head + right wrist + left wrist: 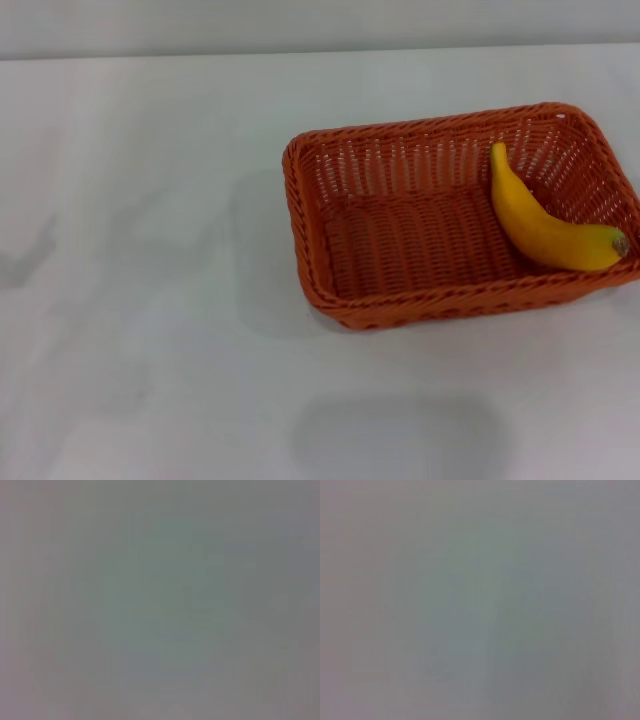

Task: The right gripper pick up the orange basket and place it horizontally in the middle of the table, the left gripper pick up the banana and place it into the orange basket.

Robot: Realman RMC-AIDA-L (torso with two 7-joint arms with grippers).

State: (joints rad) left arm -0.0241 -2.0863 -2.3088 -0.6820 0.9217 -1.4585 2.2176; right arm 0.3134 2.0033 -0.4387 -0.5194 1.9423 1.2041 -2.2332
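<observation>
The orange basket (400, 240) sits on the white table (150, 300), right of centre in the head view, with its long side running left to right. The yellow banana (545, 225) lies inside it, against the right-hand wall, dark tip toward the near right corner. Neither the left gripper nor the right gripper shows in any view. Both wrist views show only plain pale surface.
The table's far edge (300, 52) runs across the top of the head view. Faint grey shadows lie on the tabletop at the left and near the front.
</observation>
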